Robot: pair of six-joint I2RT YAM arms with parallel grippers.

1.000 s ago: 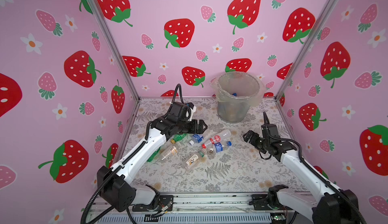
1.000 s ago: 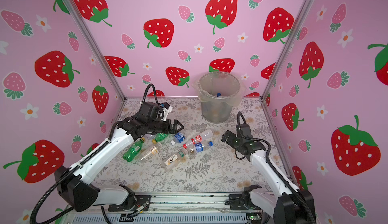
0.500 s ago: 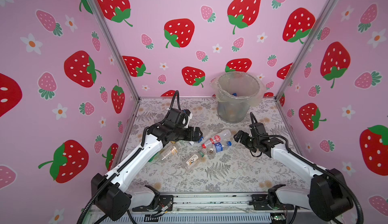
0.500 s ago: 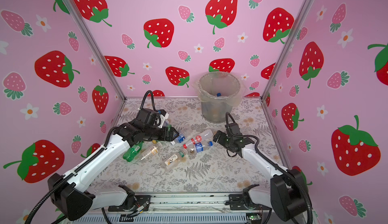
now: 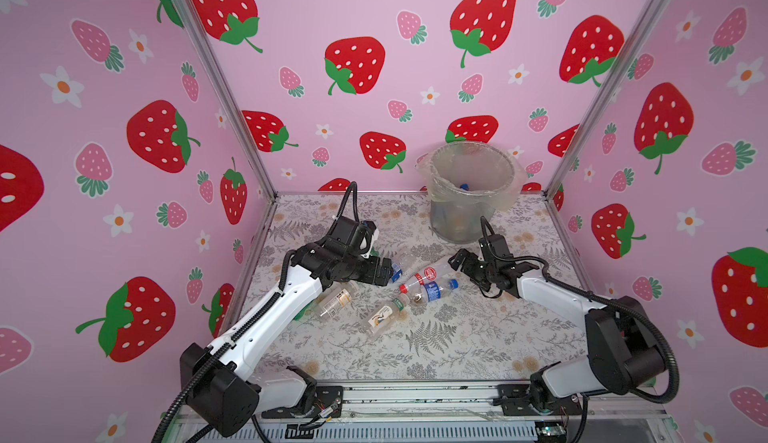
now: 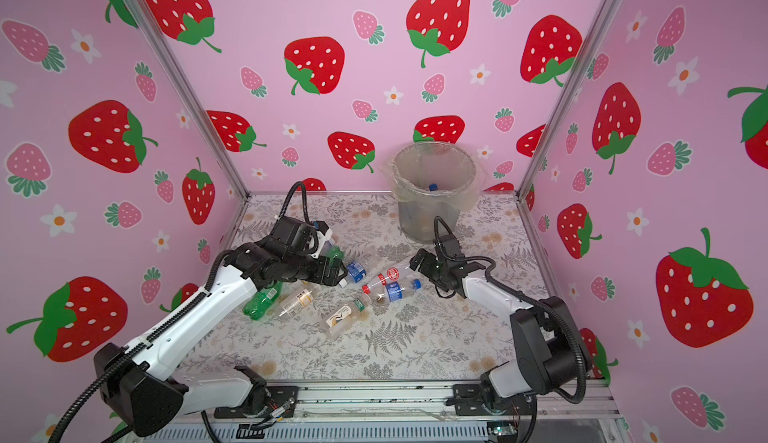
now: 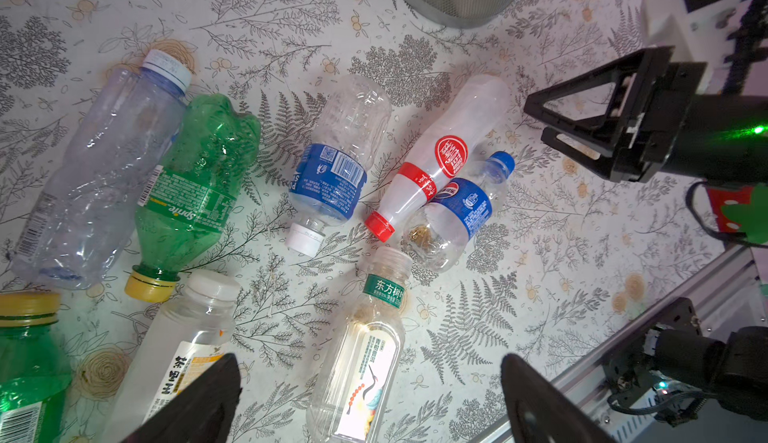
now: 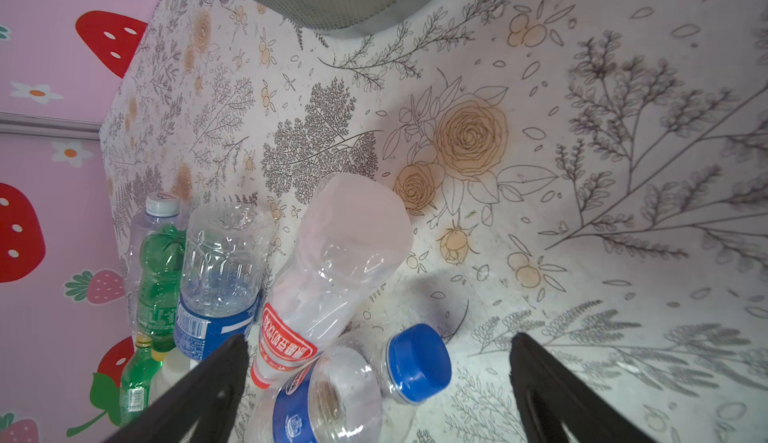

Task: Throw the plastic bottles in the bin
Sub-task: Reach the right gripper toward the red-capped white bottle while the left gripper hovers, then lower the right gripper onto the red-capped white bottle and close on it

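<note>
Surface: white floral-print table cover (image 5: 436, 337), with grey ferns and branches and orange roses. It lies flat beneath the left gripper (image 5: 388, 272) and the right gripper (image 5: 455, 260).

Right wrist view: a large orange rose print (image 8: 471, 137) sits on the cover ahead of the right gripper.

Enclosure: pink back wall panel (image 5: 374, 17), printed with red strawberries and white flowers, well beyond both grippers. A matching left wall panel (image 5: 83, 220) stands outboard of the left gripper and a matching right wall panel (image 5: 715, 179) outboard of the right gripper. A silver metal left corner post (image 5: 223, 92) and right corner post (image 5: 611, 88) mark the joins.

A silver aluminium front rail (image 5: 415, 397) runs along the cover's edge, behind both grippers.
</note>
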